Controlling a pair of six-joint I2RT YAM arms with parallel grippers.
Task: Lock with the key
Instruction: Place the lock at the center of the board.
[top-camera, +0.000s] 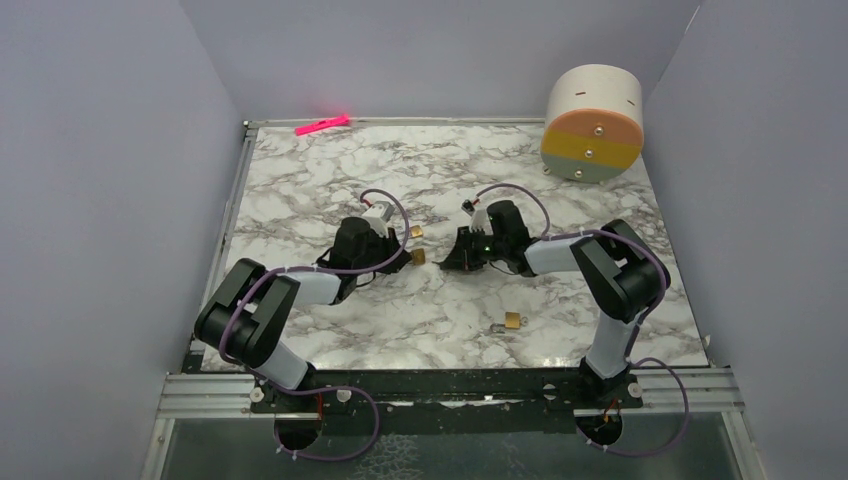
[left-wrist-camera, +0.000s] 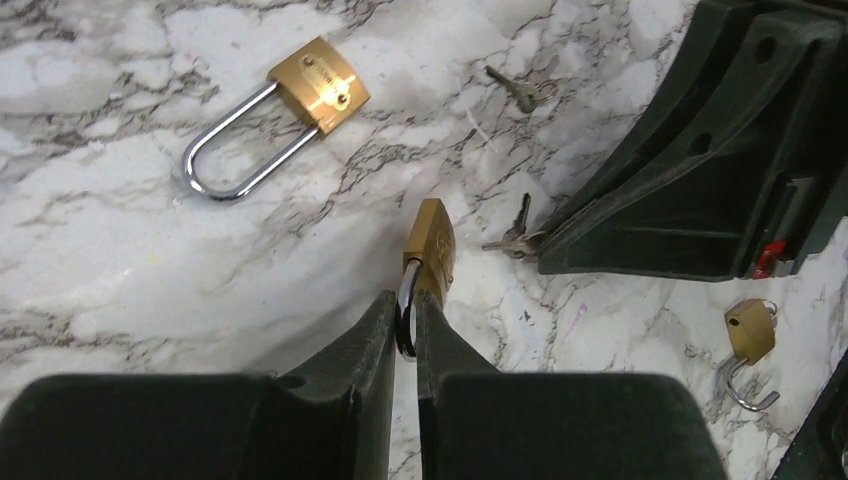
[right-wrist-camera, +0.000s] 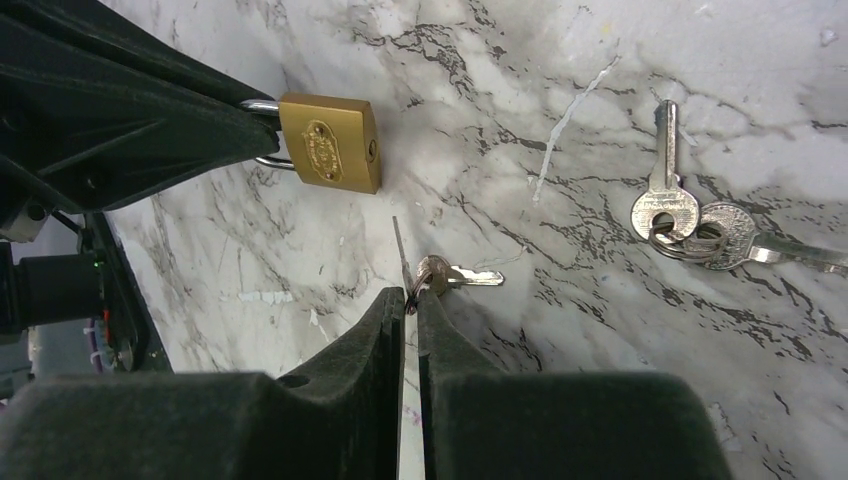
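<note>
The right gripper (right-wrist-camera: 405, 300), two black plastic fingers pressed together, clamps the thin silver metal key (right-wrist-camera: 400, 255), which is seen edge-on over the white grey-veined marble table top (right-wrist-camera: 560, 90). A small ring at the fingertips links it to a second small silver key (right-wrist-camera: 470, 276) that lies flat and points right. Up and left, a small rectangular brass padlock (right-wrist-camera: 330, 142) has its silver shackle gripped by the black left gripper (right-wrist-camera: 245, 130), and a ringed pair of larger silver keys (right-wrist-camera: 690, 215) lies well apart at the right.

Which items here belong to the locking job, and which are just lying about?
In use: key in right hand; padlock in left hand.
Lying about: long-shackle padlock, spare keys, open small padlock, pink strip, striped drum.
</note>
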